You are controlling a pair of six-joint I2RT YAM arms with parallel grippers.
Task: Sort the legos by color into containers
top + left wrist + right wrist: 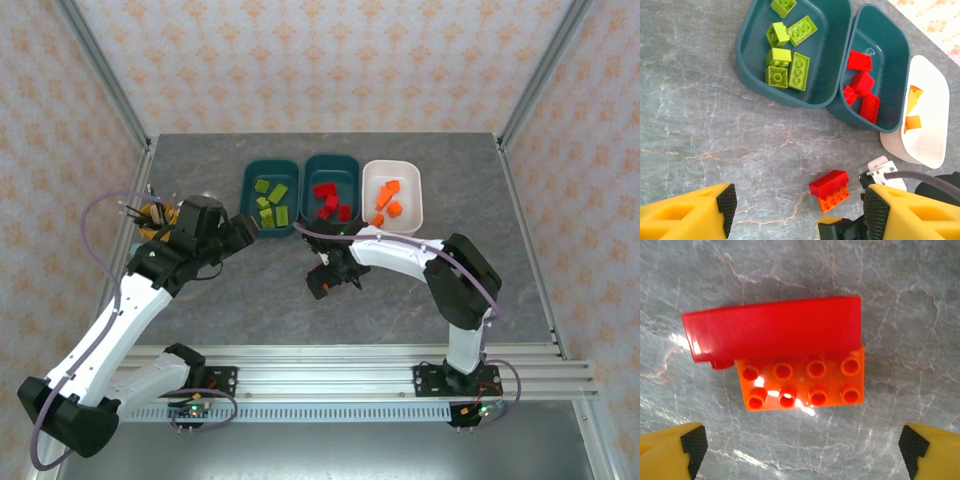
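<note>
Sorting by color looks close to done. The left teal tray (272, 168) holds the lime green bricks (799, 71), the middle teal tray (335, 168) holds the red bricks (861, 82), and the white tray (410, 175) holds the orange bricks (390, 188). We count two pieces unsorted on the grey surface (920, 300), just in front of the trays: a loose red brick (775, 327) and a loose orange brick (802, 382). The red one overlaps the far edge of the orange one, and we cannot tell whether they are clipped together or merely leaning. The right fingers (690, 445) hang directly above the pair, spread wide and holding nothing, so we judge the step in hand to be the reach for this last pickup. The left fingers (727, 202) are also parted and empty, poised near the green tray and looking down on the same two bricks. As we read it, the next move calls for the right arm to drop and close on a single brick. It should not take both, because red belongs in the middle tray and orange in the white one. If the two prove joined, we expect they must be parted first.
</note>
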